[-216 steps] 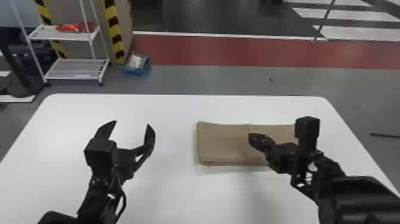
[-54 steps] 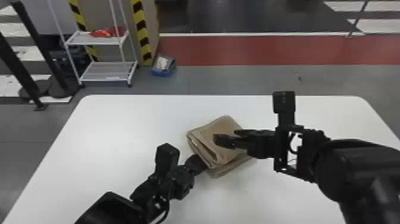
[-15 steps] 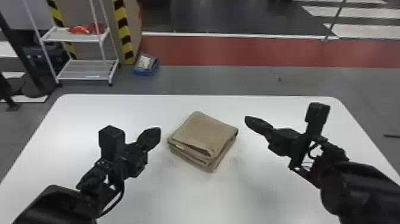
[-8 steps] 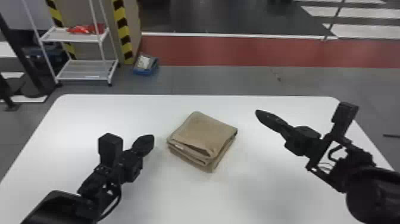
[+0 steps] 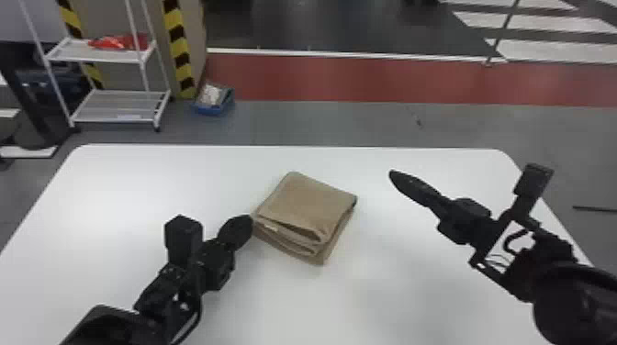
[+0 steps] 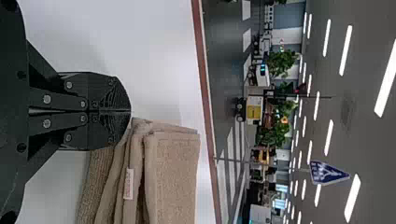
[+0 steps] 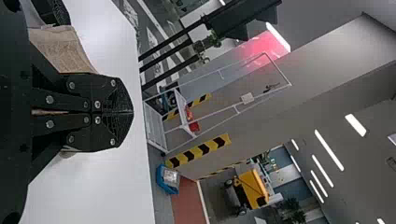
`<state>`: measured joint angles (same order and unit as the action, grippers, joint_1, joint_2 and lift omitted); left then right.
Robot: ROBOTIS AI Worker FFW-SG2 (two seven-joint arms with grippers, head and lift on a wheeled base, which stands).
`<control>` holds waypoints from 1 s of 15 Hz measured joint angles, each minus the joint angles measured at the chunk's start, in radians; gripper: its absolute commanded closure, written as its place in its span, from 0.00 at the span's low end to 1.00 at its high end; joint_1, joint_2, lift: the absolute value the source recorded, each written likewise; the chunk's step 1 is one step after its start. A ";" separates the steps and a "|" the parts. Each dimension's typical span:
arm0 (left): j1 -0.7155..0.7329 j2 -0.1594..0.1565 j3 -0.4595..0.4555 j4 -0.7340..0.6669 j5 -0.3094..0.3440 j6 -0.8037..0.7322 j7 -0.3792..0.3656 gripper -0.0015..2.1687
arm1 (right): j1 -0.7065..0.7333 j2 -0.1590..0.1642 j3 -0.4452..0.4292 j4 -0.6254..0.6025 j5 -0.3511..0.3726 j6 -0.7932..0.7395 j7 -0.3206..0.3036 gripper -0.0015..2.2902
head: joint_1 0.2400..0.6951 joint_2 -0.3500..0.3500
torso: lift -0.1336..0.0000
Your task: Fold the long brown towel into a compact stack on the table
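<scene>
The brown towel point(image 5: 305, 208) lies folded into a thick, layered square near the middle of the table, turned at an angle. My left gripper point(image 5: 250, 221) is shut at the towel's left corner; whether it touches cannot be told. In the left wrist view, the left gripper point(image 6: 130, 111) has its fingers together beside the towel's layered edge point(image 6: 170, 172), with nothing between them. My right gripper point(image 5: 392, 174) is off to the towel's right, apart from it. In the right wrist view, the right gripper point(image 7: 132, 112) is shut and empty, with part of the towel point(image 7: 63, 46) behind it.
The white table point(image 5: 137, 183) extends around the towel to rounded far corners. Beyond it stand a white wire shelf point(image 5: 119, 105) with red items and a blue bin point(image 5: 213, 108) on the floor at the back left.
The towel has gone from a long strip to a folded square. Lately my left gripper has moved right, up to the towel's corner, while the right gripper has risen.
</scene>
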<state>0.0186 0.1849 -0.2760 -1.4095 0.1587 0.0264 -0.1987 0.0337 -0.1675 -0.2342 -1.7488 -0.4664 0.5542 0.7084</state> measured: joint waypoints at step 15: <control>0.198 0.024 0.046 -0.281 0.020 0.046 -0.063 0.91 | -0.011 0.059 0.177 0.102 0.128 -0.167 -0.068 0.89 | 1.00 0.40 | 0.17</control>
<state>0.2162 0.2091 -0.2301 -1.6908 0.1785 0.0722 -0.2613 0.0227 -0.1087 -0.0568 -1.6469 -0.3382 0.3874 0.6405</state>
